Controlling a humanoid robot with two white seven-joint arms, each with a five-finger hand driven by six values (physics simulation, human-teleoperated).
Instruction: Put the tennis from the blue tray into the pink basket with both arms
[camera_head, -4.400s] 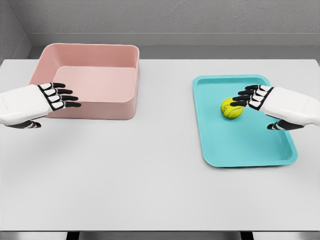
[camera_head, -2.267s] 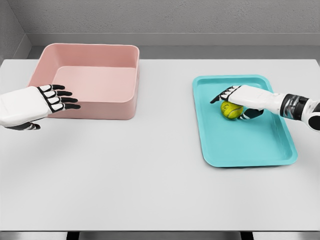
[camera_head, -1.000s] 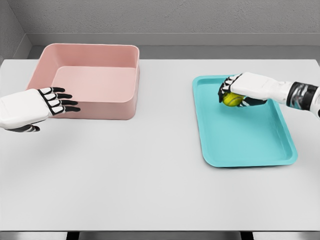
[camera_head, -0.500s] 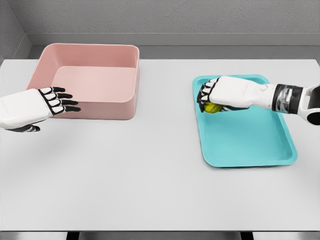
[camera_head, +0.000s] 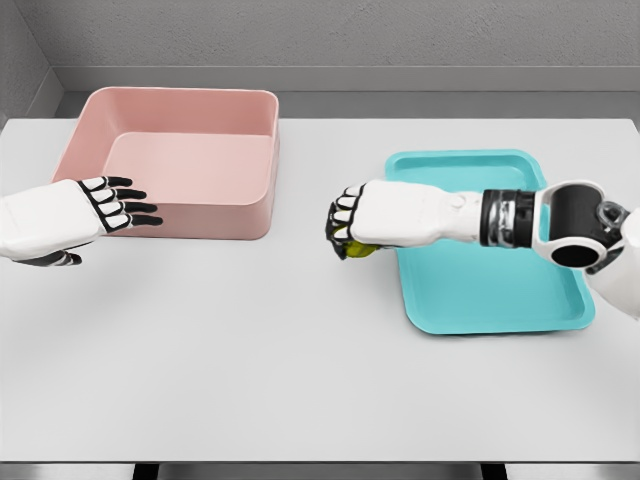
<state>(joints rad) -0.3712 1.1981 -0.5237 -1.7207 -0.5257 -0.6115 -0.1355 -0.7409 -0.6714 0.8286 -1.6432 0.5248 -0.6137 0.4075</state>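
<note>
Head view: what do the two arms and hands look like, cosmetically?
Both hands have smooth white shells over the palm and back, with black finger joints and white segment plates: left hand, right hand. The right forearm is white, ending in a banded silver-and-black wrist ring and a black round joint housing. No cables or markings visible.

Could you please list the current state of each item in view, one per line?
Ball: gripped in the right robot hand, off the tray, above the table.
Tray: empty, flat on the table.
Basket: empty, upright.
Left robot hand: open, holding nothing, in front of the basket's left corner.
</note>
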